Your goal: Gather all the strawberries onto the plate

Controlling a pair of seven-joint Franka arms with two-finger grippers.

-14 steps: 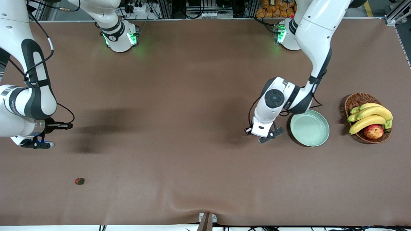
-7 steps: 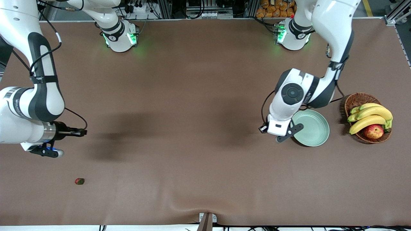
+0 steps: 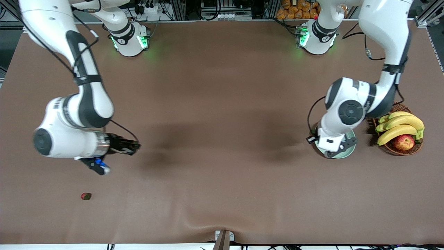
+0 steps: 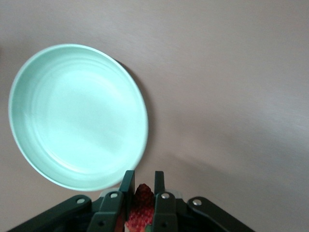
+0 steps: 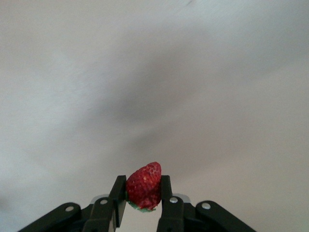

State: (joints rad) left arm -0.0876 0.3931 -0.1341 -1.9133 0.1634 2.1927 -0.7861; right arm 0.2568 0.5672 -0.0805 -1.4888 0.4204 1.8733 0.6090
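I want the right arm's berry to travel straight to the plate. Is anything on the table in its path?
Nothing visible lies on the bare table between the right gripper, shut on its strawberry, and the plate. But the left gripper, holding another strawberry, is over the plate's edge.

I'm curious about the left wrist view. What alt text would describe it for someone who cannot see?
The left gripper is shut on a red strawberry near the rim of an empty mint-green plate that sits on a brown table.
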